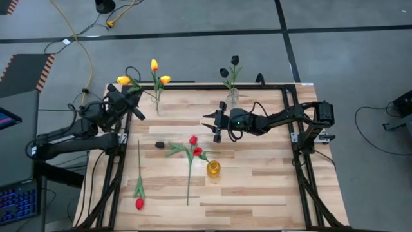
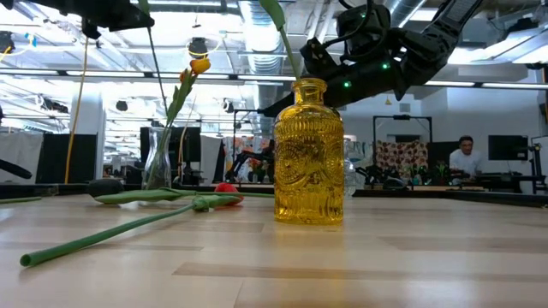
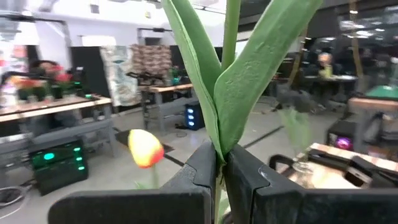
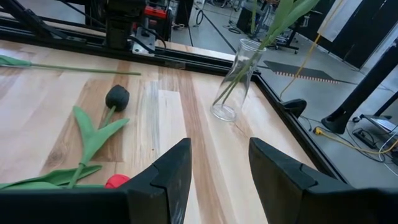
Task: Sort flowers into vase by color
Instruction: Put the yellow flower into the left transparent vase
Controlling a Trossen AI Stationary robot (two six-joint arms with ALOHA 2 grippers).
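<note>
We see the left gripper (image 3: 222,177) at close range, its two dark fingers (image 3: 198,171) pressed together on a green flower stem (image 3: 231,34). The stem rises straight up out of the pinch, and two long green leaves (image 3: 261,62) fan out from just above the fingertips, one to each side, filling the middle of our view. Beyond the gripper and off to one side hangs a yellow tulip head (image 3: 145,149) flushed with orange at its base, out of focus. On the other side, farther off, a clear glass vase (image 3: 303,163) stands on a wooden table (image 3: 333,152) with a black frame. Behind everything we see a blurred workshop with desks.
</note>
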